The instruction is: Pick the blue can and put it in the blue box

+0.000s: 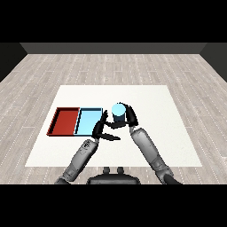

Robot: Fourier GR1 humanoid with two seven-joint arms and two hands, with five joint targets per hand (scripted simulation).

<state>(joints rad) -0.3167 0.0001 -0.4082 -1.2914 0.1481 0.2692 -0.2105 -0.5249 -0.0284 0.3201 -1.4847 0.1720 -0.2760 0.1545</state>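
Across the white table [146,133] in the head view, the only view given, the task looks about halfway done. The blue can [118,113] is upright in the right hand [129,117], whose fingers and thumb curl round its sides, so the pick is made. The can sits just to the right of the light blue tray [85,126], beside that tray's right edge and not yet over its floor. Whether the can is lifted clear of the table or resting on it is hard to judge from this angle; it seems slightly raised.

What is left, as I read it, is a pass to the open left hand, a lowering into the blue tray, and the release.

The left hand [100,128] lies over the right edge of the blue tray, just beside the can. Its fingers are mostly straight and spread apart, holding nothing, though the thumb reaches toward the right hand. It looks set to take the can, and it covers part of the landing spot.

Both trays lie side by side, touching along one wall. The red tray [55,126] at the left shows a bare floor with nothing in it. The blue tray also holds nothing, as far as its uncovered part shows
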